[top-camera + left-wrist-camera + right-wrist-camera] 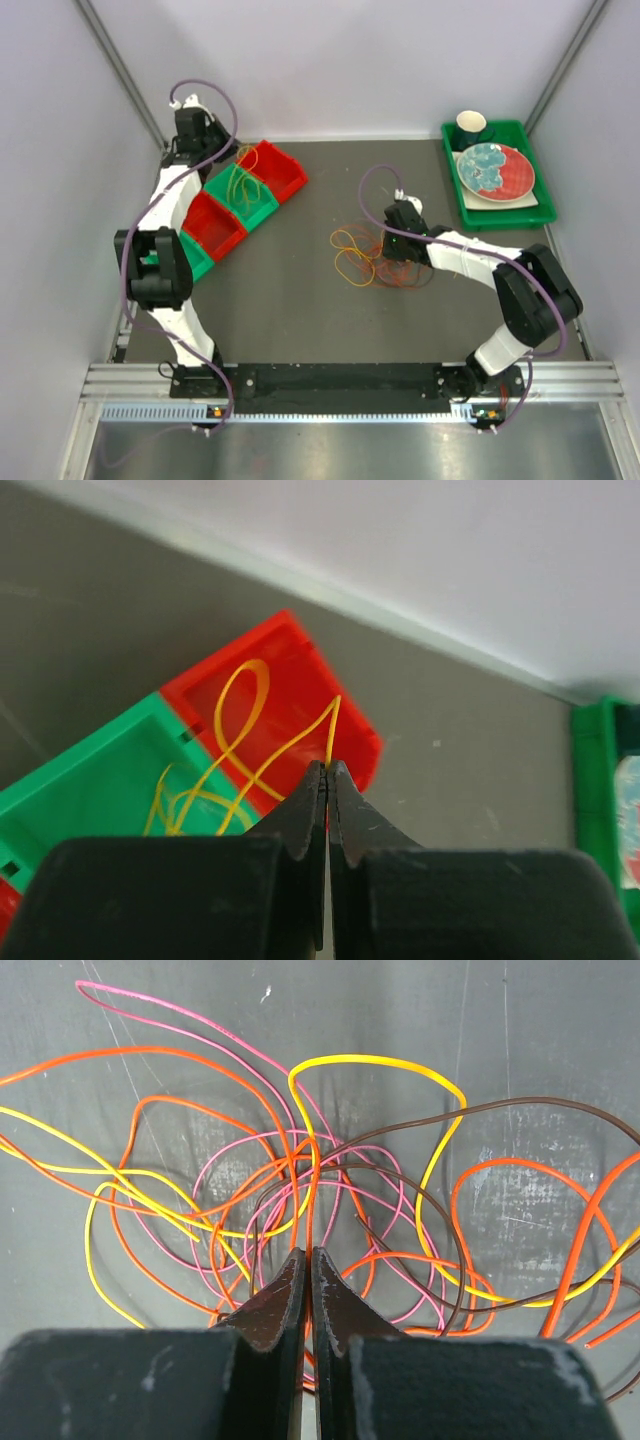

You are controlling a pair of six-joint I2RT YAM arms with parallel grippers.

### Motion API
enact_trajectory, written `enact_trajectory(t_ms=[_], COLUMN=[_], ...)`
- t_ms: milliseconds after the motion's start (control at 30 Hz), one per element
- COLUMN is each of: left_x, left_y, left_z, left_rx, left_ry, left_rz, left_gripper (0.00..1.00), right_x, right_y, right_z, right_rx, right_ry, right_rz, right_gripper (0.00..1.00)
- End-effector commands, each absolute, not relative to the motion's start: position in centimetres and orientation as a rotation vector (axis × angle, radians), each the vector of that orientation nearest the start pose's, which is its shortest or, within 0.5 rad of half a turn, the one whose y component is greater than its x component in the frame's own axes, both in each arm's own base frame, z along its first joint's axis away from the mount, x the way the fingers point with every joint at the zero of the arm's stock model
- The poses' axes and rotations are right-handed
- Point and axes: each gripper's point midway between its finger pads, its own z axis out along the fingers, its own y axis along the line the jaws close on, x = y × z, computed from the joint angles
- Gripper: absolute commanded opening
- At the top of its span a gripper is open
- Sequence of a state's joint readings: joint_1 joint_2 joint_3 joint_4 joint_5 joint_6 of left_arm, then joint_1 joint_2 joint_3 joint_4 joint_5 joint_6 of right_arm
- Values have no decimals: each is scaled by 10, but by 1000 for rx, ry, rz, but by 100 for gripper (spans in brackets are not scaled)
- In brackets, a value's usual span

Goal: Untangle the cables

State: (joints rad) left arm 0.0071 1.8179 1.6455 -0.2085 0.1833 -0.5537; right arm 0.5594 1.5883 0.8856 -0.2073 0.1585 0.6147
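Observation:
A loose tangle of cables point(365, 258) in orange, yellow, pink and dark brown lies on the grey table at mid-right. My right gripper point(399, 266) points down into it. In the right wrist view this gripper point(309, 1252) is shut on an orange cable point(310, 1205) that rises straight from its tips. My left gripper point(222, 160) hangs over the bins at the back left. In its own view the left gripper point(328, 766) is shut on a yellow cable point(250, 664). That cable loops over the red bin point(300, 670) and trails into the green bin point(90, 790).
A row of red and green bins point(285, 172) stands diagonally at the back left, with yellow cable point(243, 185) in one green bin. A green tray point(505, 217) at the back right holds a plate point(495, 168) and a dark cup point(470, 125). Walls close in at the left, back and right.

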Motion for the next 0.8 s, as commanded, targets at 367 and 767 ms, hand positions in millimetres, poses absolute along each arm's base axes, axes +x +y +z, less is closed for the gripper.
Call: enact_trajectory(t_ms=[367,767], left_x=[519,548], left_y=[-7,-7], left_z=[150,101], left_rx=[-599,-510], left_ry=[2020,2133], left_rz=[-292,-71], left_gripper=[0,0], right_x=[323,321], right_y=[204,208], right_z=[47,41], right_rx=[140,142], right_ry=[2477,2492], right_rz=[328,334], right_gripper=[0,0])
